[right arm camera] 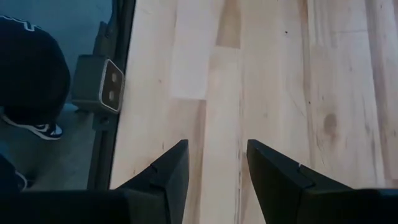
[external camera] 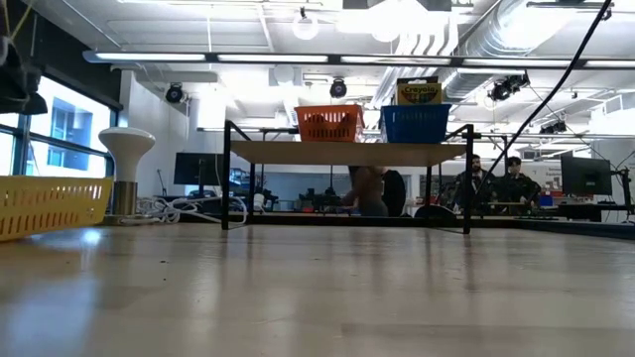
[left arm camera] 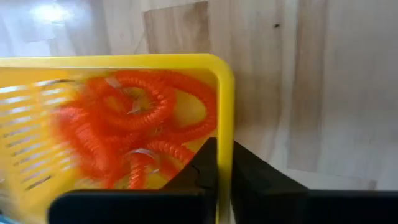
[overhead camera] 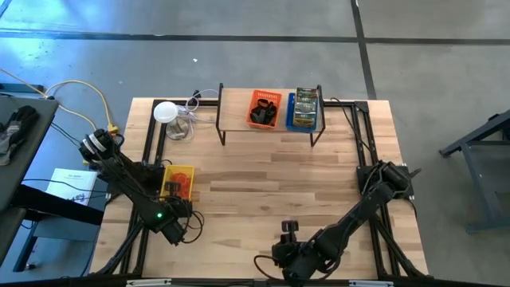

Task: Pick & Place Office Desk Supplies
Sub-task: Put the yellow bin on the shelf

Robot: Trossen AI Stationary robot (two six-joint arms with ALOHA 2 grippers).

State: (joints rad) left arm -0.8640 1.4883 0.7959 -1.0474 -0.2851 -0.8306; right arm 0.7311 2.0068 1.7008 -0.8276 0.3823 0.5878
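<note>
Two arms in frame, only the left one is engaged. Left gripper (left arm camera: 224, 174) has its jaws clamped on the wall of the yellow tray (left arm camera: 225, 99): one finger inside, one outside, right at a rounded corner. The red-orange coiled loops (left arm camera: 134, 134) sit piled inside that tray, starting just beyond the inner finger at about 11 o'clock in the left wrist view. So the jaws hold the tray rim, not a loop; whether the inner finger also touches a coil can't be told.

In the high view the tray (overhead camera: 177, 182) sits at roughly 9 o'clock on the tabletop (overhead camera: 271, 175), beside the left arm. Shelf with orange tray (overhead camera: 264, 108) and blue tray (overhead camera: 303, 108) is at 12 o'clock, well apart.

Right gripper (right arm camera: 217, 163) hangs over bare wood near 6 o'clock, jaws apart, nothing between them. Left arm is clearly nearer the loops.

Judgement: next move pulls or carries the tray by its rim.
</note>
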